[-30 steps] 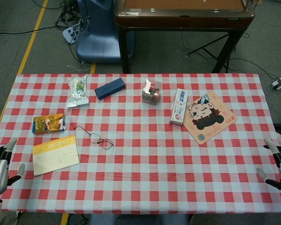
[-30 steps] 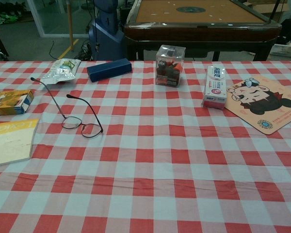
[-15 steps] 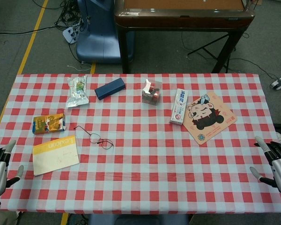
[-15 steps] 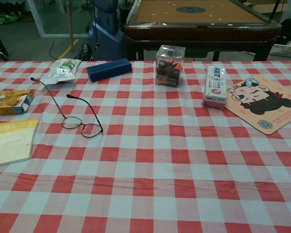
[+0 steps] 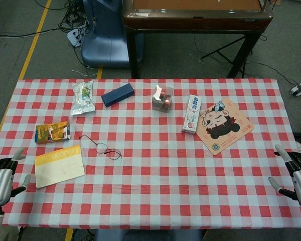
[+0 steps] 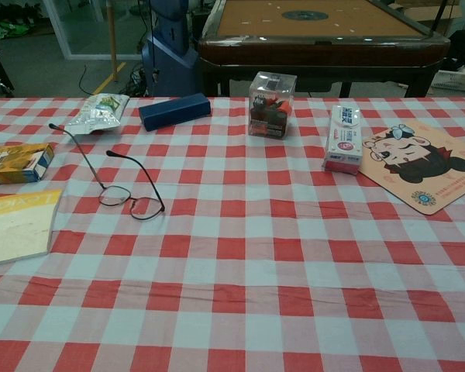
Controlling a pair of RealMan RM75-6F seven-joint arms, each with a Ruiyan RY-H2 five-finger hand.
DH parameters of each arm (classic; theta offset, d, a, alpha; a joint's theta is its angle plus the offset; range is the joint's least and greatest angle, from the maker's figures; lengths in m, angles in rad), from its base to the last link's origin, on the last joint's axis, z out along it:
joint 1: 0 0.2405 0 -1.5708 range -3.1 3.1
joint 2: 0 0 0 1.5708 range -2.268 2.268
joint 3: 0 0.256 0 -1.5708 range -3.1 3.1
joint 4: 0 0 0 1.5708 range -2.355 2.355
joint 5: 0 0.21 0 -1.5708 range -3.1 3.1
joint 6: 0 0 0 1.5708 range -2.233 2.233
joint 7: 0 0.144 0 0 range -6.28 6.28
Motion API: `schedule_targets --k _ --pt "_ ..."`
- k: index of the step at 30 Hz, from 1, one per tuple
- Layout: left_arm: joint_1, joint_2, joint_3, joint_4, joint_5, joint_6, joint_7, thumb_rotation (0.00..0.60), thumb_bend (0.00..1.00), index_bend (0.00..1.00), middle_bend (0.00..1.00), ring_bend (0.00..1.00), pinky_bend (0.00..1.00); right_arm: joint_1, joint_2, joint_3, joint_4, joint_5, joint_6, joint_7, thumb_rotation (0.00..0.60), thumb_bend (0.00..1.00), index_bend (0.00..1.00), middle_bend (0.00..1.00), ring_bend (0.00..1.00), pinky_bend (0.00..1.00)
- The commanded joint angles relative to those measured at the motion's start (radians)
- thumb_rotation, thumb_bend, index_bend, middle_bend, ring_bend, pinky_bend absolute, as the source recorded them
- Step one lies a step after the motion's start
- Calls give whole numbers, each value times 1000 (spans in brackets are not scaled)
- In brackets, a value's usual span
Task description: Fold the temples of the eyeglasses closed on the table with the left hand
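The eyeglasses lie on the checked tablecloth with both temples unfolded. The left hand hovers well apart, fingers spread, empty. Nothing is folded yet.

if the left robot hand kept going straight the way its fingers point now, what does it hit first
Probably the yellow snack box. The left robot hand sits open at the table's near-left corner, fingers aimed up and to the right, toward the snack box. The eyeglasses lie to the right of it. Depth and hand height are unclear, so it might pass above.
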Motion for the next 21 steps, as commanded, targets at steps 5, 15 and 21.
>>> schedule_targets --k 5,15,21 --pt "-145 -2 -37 23 -21 -207 -36 600 397 53 716 614 683 4 4 1 -12 3 -6 -12 600 232 0 243 210 180" --pt "-330 -57 -93 67 -180 -491 -23 600 397 90 988 905 922 -5 16 -5 -27 5 1 -24 600 233 0 244 212 181" --pt "-399 -86 -101 87 -235 -597 -60 600 417 90 1000 968 997 -12 22 -7 -27 12 7 -25 600 232 0 244 220 184"
